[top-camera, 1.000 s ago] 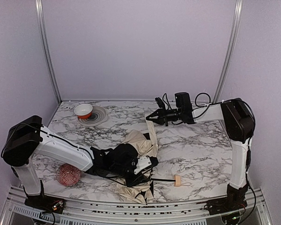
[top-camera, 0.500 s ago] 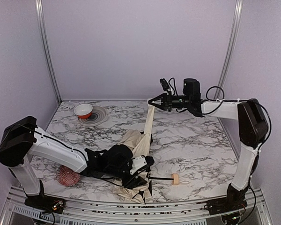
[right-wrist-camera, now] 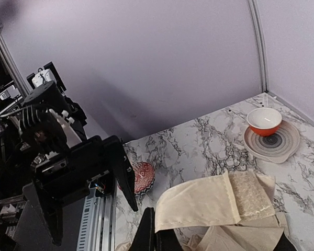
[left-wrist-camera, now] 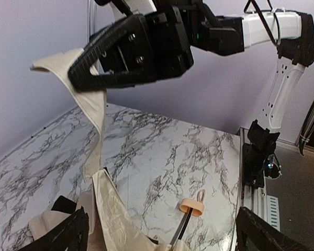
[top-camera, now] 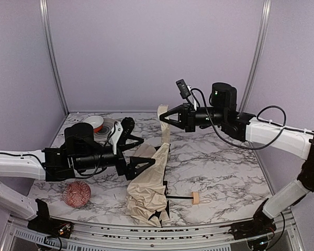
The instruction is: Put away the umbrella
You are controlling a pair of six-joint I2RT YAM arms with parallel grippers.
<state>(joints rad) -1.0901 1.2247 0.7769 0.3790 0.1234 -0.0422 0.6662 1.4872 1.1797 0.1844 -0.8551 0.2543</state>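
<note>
Two hands up: right hand (top-camera: 161, 118) clamped on umbrella (top-camera: 145, 187) fabric; left hand (top-camera: 147, 151) wide open beside it.

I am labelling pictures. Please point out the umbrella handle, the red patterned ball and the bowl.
umbrella handle (top-camera: 195, 198), top external view, middle of the tan grip.
red patterned ball (top-camera: 76, 194), top external view, its centre.
orange bowl (right-wrist-camera: 264, 127), right wrist view, its outer wall.

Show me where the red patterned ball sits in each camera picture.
Top external: red patterned ball low left, on the marble table.
Left wrist: not in it.
Right wrist: just left of centre.
Shared landmark: the cream-beige fabric umbrella, in all three.
</note>
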